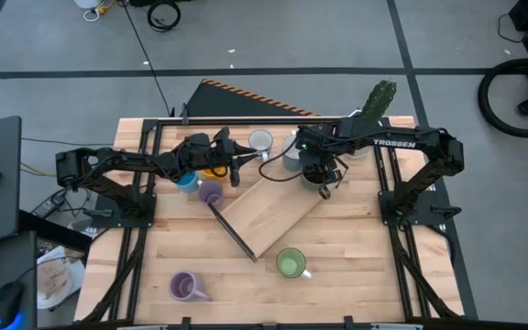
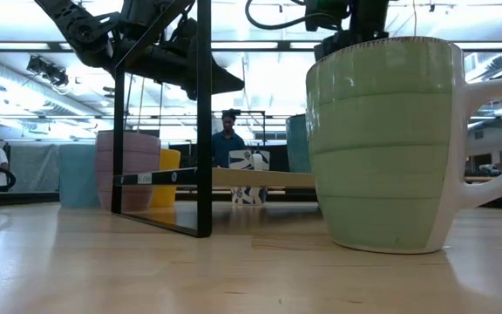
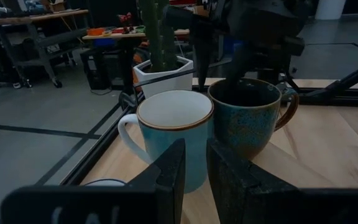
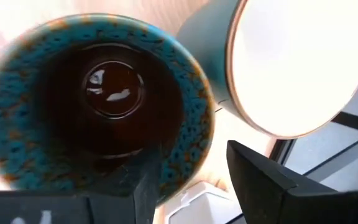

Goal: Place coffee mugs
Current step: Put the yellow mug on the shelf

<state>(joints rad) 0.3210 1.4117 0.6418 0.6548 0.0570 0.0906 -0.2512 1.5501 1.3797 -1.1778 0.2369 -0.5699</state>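
My right gripper [image 4: 194, 160] is open above a dark brown mug with a blue-speckled rim [image 4: 110, 93], near the far edge. One finger stands inside the mug and one outside its wall. This mug [image 3: 246, 121] stands upright beside a pale mug with a white inside [image 3: 173, 134]. My left gripper [image 3: 196, 177] is level, a little to their left and clear of them, its fingers a narrow gap apart. A white mug [image 1: 260, 140], blue [image 1: 186, 181], orange [image 1: 214, 170] and lilac [image 1: 211, 192] mugs stand near it. A green mug [image 1: 291, 264] and a second lilac mug [image 1: 184, 287] stand near the near edge. My right gripper comes from above, pointing down, with its fingers [image 4: 260, 180] on either side of the dark mug's rim [image 4: 197, 134], on the side toward the pale mug. The mug stands upright on its base. Whether the fingers touch the wall, I cannot tell.
A wooden board in a black frame [image 1: 273, 213] lies slanted across the table's middle. A white pot with a green cactus [image 1: 379, 101] stands at the far right corner. People [image 2: 227, 139] show in the room beyond. The green mug [image 2: 390, 139] fills the low view's right.
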